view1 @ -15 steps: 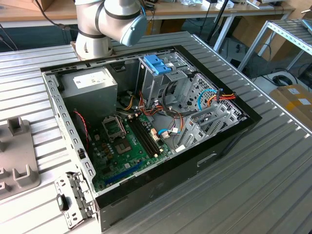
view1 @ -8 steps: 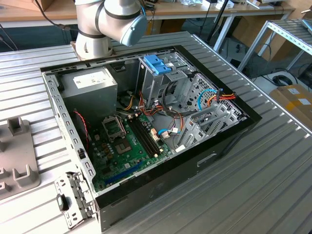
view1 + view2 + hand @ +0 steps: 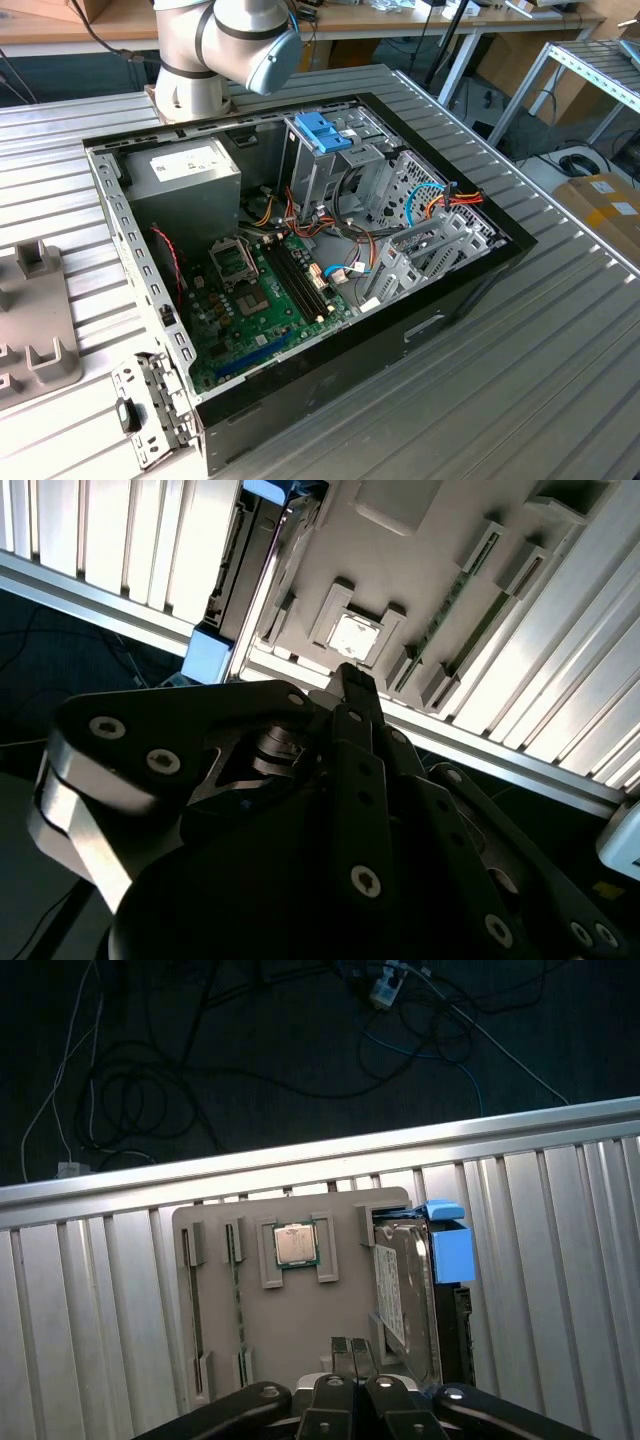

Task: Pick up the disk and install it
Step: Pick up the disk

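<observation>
A grey tray (image 3: 55,330) lies at the exterior view's left on the ribbed table (image 3: 520,380). The open computer case (image 3: 300,250) sits mid-table, with the arm (image 3: 225,45) beyond it. In the first wrist view the tray holds a chip (image 3: 296,1244) and, beside it, the disk (image 3: 412,1285), standing on edge in its slot. The gripper (image 3: 350,1348) hovers over the tray, fingers pressed together, holding nothing.
</observation>
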{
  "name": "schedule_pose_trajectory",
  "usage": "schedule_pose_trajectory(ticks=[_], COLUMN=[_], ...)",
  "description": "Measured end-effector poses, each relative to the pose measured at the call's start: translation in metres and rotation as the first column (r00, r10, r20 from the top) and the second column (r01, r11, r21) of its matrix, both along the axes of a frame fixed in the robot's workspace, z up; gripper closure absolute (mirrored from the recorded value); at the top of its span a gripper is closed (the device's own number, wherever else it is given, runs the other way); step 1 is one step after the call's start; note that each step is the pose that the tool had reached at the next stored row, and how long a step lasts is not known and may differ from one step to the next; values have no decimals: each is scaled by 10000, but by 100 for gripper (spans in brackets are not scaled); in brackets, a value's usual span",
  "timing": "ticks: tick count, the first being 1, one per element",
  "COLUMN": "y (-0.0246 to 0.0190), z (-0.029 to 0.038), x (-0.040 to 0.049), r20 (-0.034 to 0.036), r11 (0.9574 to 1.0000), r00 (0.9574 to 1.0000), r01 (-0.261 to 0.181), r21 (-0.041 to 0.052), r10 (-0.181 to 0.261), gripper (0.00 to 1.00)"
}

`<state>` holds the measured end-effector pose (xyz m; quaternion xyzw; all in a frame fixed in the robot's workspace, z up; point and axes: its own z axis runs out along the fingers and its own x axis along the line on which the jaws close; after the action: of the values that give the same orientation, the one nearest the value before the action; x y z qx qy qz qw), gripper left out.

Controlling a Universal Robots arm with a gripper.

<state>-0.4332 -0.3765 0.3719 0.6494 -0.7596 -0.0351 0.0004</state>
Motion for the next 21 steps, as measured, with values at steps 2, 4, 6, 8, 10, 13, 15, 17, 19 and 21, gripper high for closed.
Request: schedule_pose_trajectory(ticks=[2, 4, 6, 8, 10, 13, 15, 17, 19, 21], y=[0, 0, 0, 0, 0, 0, 0, 0, 3, 18], z=[0, 0, 0, 0, 0, 0, 0, 0, -1, -3], x=[0, 0, 0, 0, 0, 0, 0, 0, 1, 0], r20=[0, 1, 0, 0, 0, 0, 0, 0, 1, -1], r11=[10000, 10000, 10000, 10000, 10000, 10000, 10000, 10000, 10000, 10000], r00=[10000, 10000, 10000, 10000, 10000, 10000, 10000, 10000, 10000, 10000], r01=[0, -1, -1, -2, -2, -4, -4, -4, -5, -4], r21=[0, 0, 0, 0, 0, 0, 0, 0, 1, -1], r10=[0, 1, 1, 2, 2, 4, 4, 4, 5, 4], gripper=[89, 77, 77, 58, 52, 52, 52, 52, 52, 52])
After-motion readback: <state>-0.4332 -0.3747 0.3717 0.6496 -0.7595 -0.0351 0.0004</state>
